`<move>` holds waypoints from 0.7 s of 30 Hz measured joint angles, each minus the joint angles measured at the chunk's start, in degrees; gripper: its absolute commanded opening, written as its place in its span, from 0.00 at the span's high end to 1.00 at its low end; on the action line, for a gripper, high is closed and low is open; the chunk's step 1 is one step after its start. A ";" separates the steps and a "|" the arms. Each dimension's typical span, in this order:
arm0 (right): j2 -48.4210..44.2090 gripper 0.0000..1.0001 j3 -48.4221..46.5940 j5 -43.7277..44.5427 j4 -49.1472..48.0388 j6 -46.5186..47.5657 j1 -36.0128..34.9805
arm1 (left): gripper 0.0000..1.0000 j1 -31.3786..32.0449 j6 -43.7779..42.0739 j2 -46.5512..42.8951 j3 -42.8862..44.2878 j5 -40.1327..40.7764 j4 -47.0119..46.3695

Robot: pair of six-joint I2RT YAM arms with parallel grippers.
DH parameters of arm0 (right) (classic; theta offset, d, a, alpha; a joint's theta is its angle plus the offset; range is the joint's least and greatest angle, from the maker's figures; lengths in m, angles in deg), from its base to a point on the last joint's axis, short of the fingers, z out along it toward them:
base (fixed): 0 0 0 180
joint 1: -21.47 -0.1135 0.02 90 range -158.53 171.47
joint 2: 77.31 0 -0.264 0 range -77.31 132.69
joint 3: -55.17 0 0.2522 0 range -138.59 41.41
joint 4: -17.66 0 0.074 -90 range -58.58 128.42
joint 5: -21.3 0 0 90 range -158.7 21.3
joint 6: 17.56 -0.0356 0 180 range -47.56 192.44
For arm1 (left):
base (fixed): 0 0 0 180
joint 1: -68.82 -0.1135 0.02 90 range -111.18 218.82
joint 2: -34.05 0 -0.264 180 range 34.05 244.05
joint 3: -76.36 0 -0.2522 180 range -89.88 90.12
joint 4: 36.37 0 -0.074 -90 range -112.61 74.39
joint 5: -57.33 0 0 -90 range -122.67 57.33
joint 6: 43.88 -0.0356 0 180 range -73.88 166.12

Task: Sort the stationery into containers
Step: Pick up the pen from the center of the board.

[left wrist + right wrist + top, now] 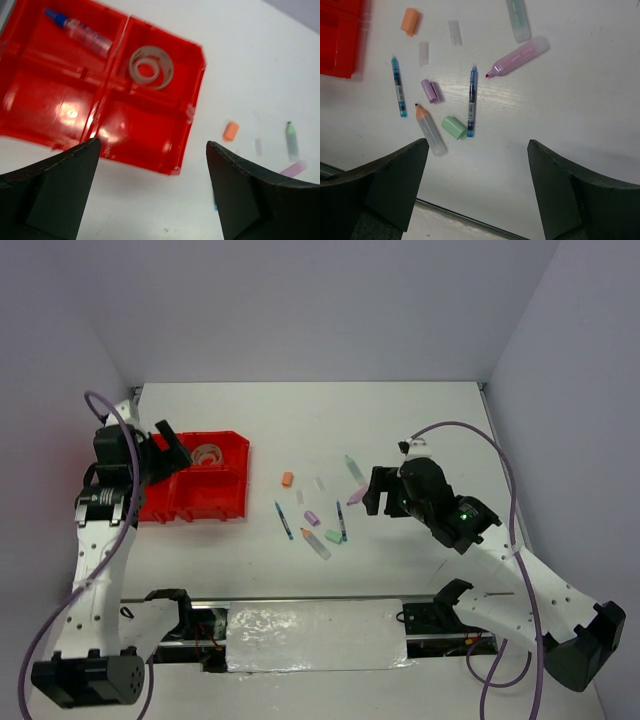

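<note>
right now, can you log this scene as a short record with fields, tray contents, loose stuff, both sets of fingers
tray: bright red plastic four-compartment tray, left of the loose items
in tray: clear tape roll; blue-capped clear marker in adjoining compartment
loose: pink marker, green marker, orange-tipped marker, teal pen, blue pen, orange cap, purple cap, green cap, two clear caps
left fingers: open, above tray
right fingers: open, above loose items

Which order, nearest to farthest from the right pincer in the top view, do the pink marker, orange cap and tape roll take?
1. Pink marker, beside the right pincer.
2. Orange cap, mid-table.
3. Tape roll, in the red tray.
</note>
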 measured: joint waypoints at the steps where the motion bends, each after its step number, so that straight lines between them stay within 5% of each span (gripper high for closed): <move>1: 0.22 0.14 0.52 -0.42 -0.09 0.50 0.00 | 0.01 0.00 -0.26 -1.84 -1.62 0.72 1.09; 9: 7.50 0.15 1.16 -7.56 -1.53 6.29 -2.01 | 0.01 0.22 2.84 -15.10 -11.54 11.13 5.90; 15: 9.53 0.06 2.08 -9.57 -2.10 8.46 -4.57 | 0.01 0.48 2.86 -17.57 -13.97 10.54 4.74; 21: 9.88 0.08 2.08 -10.03 -4.24 8.59 -6.60 | 0.01 0.55 2.58 -17.40 -14.75 8.15 3.28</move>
